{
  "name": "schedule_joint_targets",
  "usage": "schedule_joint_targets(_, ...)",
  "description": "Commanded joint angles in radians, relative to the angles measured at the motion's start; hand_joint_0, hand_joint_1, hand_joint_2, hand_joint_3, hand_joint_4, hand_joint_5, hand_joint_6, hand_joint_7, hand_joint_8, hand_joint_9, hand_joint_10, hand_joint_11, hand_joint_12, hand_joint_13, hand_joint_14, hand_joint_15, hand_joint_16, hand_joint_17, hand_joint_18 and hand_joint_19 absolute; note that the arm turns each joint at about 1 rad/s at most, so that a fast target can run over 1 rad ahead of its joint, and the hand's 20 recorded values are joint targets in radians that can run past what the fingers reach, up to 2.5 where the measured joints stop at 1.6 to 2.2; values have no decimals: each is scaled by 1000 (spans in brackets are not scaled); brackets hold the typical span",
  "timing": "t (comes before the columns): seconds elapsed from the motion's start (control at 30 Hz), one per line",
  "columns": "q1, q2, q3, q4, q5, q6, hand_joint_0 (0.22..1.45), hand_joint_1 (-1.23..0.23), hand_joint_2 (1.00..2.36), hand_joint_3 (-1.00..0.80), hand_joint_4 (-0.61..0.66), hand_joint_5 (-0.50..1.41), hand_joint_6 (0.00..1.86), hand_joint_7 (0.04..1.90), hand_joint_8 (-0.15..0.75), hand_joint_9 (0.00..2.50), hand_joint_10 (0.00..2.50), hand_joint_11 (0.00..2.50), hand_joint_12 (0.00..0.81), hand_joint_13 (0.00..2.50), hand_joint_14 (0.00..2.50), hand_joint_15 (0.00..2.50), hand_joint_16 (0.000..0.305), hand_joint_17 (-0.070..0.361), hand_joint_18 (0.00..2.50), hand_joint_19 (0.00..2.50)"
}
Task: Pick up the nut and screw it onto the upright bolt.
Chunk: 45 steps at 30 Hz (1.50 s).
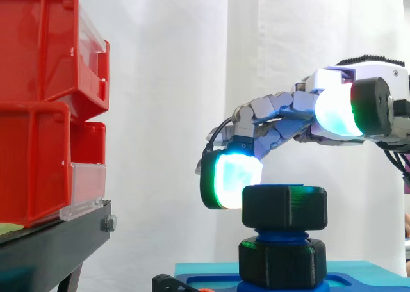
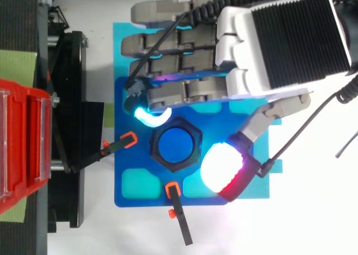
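Observation:
A black hex nut point(image 1: 285, 207) sits on top of the upright blue bolt point(image 1: 282, 235), whose round blue end point(image 2: 176, 145) shows through the nut point(image 2: 193, 133) from above. A second black hex piece point(image 1: 282, 261) sits at the bolt's foot on the blue base plate point(image 2: 128, 179). My hand point(image 1: 282, 116) reaches in from the right, over and behind the nut point(image 2: 190, 90). Its fingers are only slightly bent. One cyan fingertip point(image 1: 234, 177) hangs close beside the nut's upper left edge. The thumb's white-red pad point(image 2: 224, 168) is at the nut's other side, higher than the nut in the side view. Nothing is clasped.
Stacked red bins point(image 1: 45, 106) stand on a black stand point(image 1: 51, 241) to the left. Two black clamps with orange tips point(image 2: 120, 146) point(image 2: 176, 207) hold the blue plate, which lies on a teal surface point(image 2: 120, 48). A white curtain hangs behind.

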<state>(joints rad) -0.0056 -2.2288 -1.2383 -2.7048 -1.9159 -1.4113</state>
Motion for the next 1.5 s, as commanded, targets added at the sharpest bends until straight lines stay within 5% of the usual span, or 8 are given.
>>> schedule_joint_targets(0.0,-11,0,0,3,-11,-2,476,-69,1000,-500,247,-37,505,1222,278,657,0,0,261,494,0,0,25,57,191,0)
schedule_joint_targets(0.33,-51,1,0,10,-57,-2,481,-84,1000,-500,230,-22,504,1272,281,700,0,0,254,523,0,0,24,54,223,0)
schedule_joint_targets(0.47,-57,1,2,19,-63,-2,478,-82,1000,-500,272,-69,504,989,268,669,0,0,260,516,0,0,25,56,213,0)
schedule_joint_targets(0.63,-56,0,51,13,-66,0,471,-75,1000,-500,223,-106,503,761,254,621,0,0,271,489,0,0,27,60,187,0)
schedule_joint_targets(0.93,-33,0,62,7,-61,-2,466,-74,1000,-500,220,-120,502,701,243,589,0,0,276,458,0,0,28,64,170,0)
schedule_joint_targets(1.27,24,0,62,-16,-8,-2,464,-76,1000,-500,215,-123,502,700,243,582,0,0,280,450,0,0,29,66,162,0)
schedule_joint_targets(1.47,44,0,60,-26,29,-2,463,-77,1000,-500,220,-123,502,713,245,582,0,0,281,453,0,0,29,66,160,0)
